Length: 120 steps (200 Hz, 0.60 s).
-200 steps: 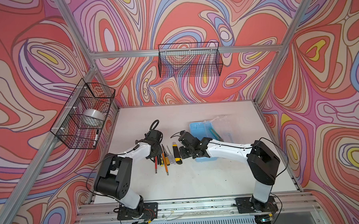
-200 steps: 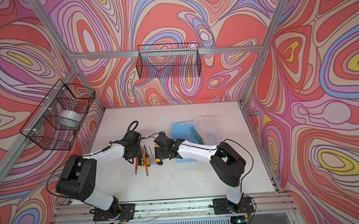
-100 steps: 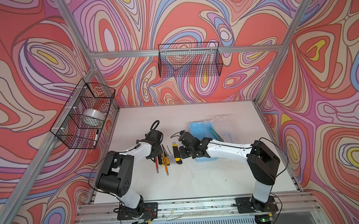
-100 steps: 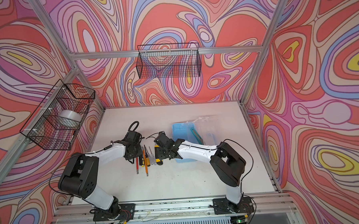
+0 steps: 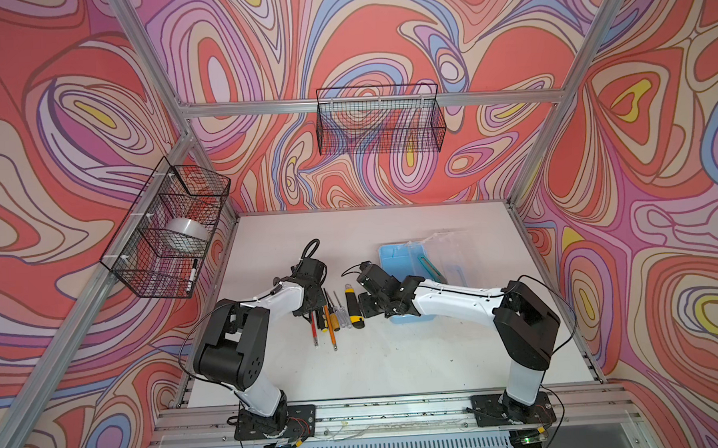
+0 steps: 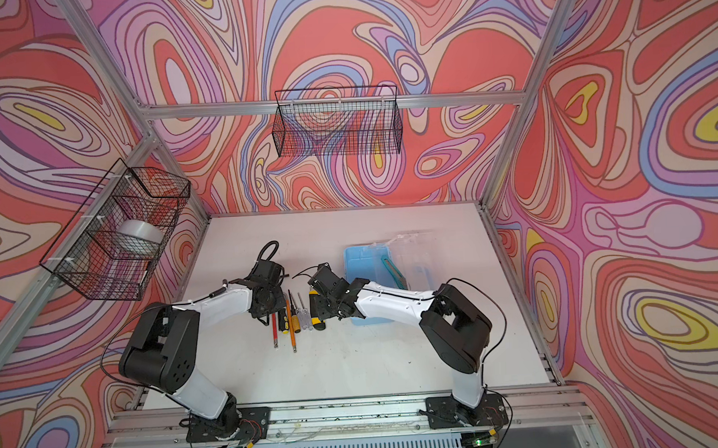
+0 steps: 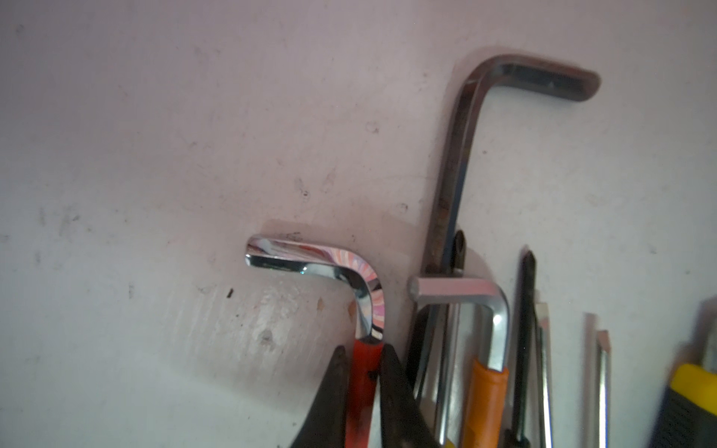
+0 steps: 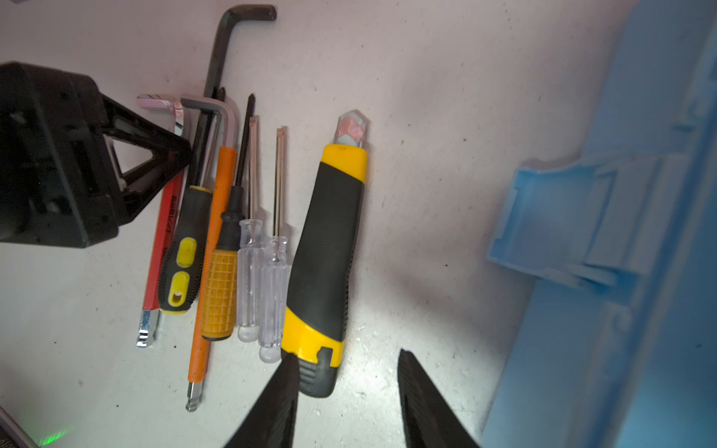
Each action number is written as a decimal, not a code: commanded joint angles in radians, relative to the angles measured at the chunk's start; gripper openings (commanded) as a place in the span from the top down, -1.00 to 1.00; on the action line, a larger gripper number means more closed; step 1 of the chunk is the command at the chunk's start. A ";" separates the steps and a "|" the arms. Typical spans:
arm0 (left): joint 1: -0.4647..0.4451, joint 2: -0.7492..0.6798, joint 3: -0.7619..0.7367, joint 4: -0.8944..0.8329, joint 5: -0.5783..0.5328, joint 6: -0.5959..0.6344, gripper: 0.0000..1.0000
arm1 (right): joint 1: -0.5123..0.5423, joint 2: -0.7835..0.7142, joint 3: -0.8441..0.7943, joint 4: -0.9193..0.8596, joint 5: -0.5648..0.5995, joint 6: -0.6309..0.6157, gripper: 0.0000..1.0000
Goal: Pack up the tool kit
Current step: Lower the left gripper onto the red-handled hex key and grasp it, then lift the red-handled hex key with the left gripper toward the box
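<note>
Left wrist view shows the left claw (image 7: 364, 349) clenched on the red hex key (image 7: 370, 310); right wrist view shows the right claw (image 8: 347, 353) released above the utility knife (image 8: 326, 248), the blue box (image 5: 394, 261) at its three o'clock.

Scuffed white tabletop (image 5: 396, 356). On it: red-sleeved chrome hex key (image 7: 364, 294) clamped in left gripper (image 7: 362, 353), dark steel hex key (image 7: 461, 155) and orange-sleeved hex key (image 7: 485, 399) alongside; black-yellow plastic utility knife (image 8: 326, 252), light-blue plastic box (image 8: 582, 388) flanking right gripper (image 8: 349, 355).
</note>
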State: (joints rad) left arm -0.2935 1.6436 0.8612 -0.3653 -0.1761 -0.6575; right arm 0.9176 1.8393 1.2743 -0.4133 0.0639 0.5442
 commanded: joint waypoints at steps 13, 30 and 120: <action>0.007 0.007 -0.026 -0.056 0.004 0.005 0.76 | -0.001 0.008 -0.014 0.010 0.008 -0.003 0.13; 0.005 0.001 -0.032 -0.055 0.004 0.006 0.80 | -0.002 0.012 -0.014 0.013 0.004 -0.001 0.13; 0.005 -0.022 -0.036 -0.074 0.006 0.011 1.00 | -0.014 0.012 -0.025 0.030 -0.017 0.008 0.13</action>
State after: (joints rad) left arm -0.2932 1.6367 0.8547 -0.3618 -0.1764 -0.6544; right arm 0.9131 1.8397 1.2709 -0.4053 0.0605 0.5442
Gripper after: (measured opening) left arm 0.108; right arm 0.438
